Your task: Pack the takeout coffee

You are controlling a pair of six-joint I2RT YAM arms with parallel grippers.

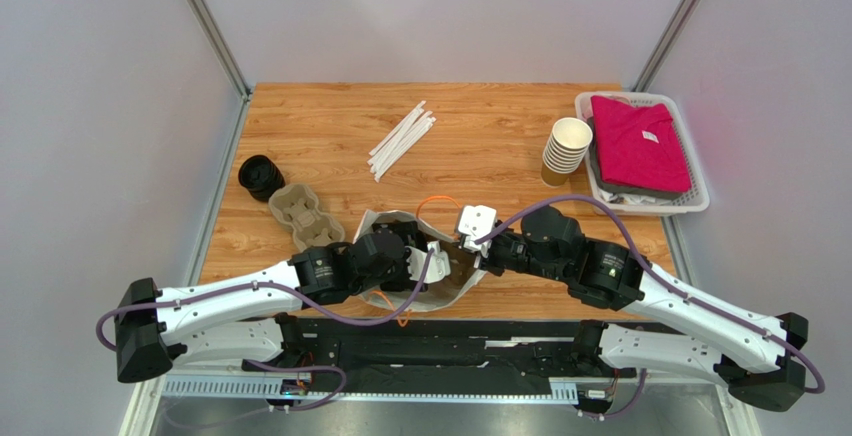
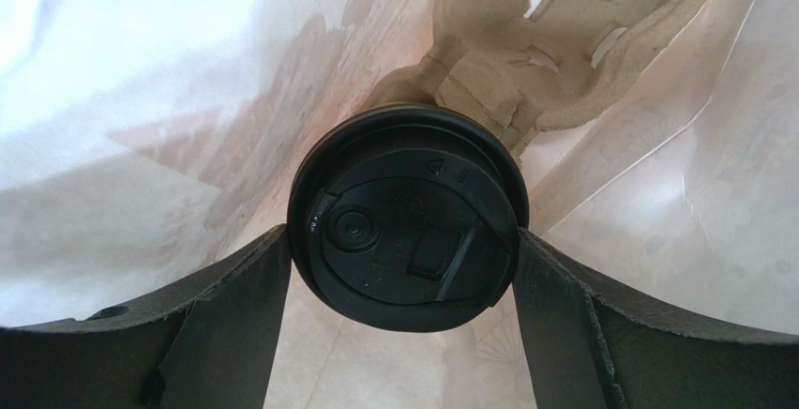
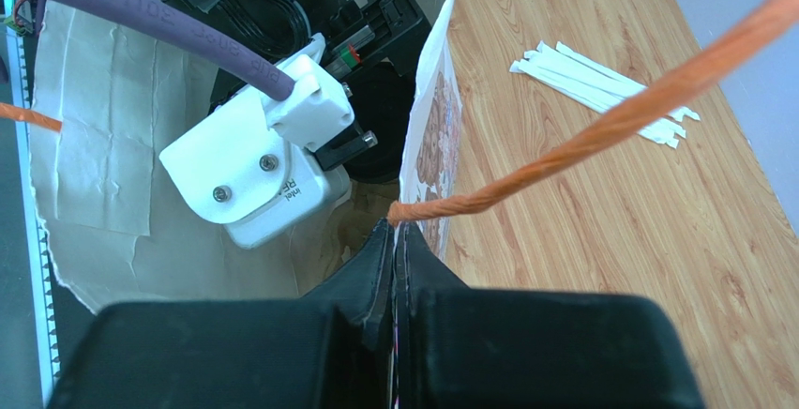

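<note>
In the left wrist view the takeout coffee [image 2: 408, 217] shows from above as a round black lid. My left gripper [image 2: 403, 240] is down inside the white paper bag [image 2: 141, 99], its fingers [image 2: 234, 306] pressed against both sides of the lid. A grey-brown pulp tray [image 2: 553, 43] lies in the bag just beyond the cup. My right gripper [image 3: 394, 233] is shut on the bag's rim [image 3: 427, 146], right where the orange handle [image 3: 581, 137] is attached. In the top view both grippers meet at the bag [image 1: 420, 291] near the table's front edge; the cup is hidden there.
A second pulp tray [image 1: 303, 214] and a stack of black lids [image 1: 261, 176] lie left of the bag. White straws [image 1: 402, 140] lie behind it. A stack of lidless cups [image 1: 567, 148] and a basket [image 1: 700, 196] holding a pink cloth stand at the right.
</note>
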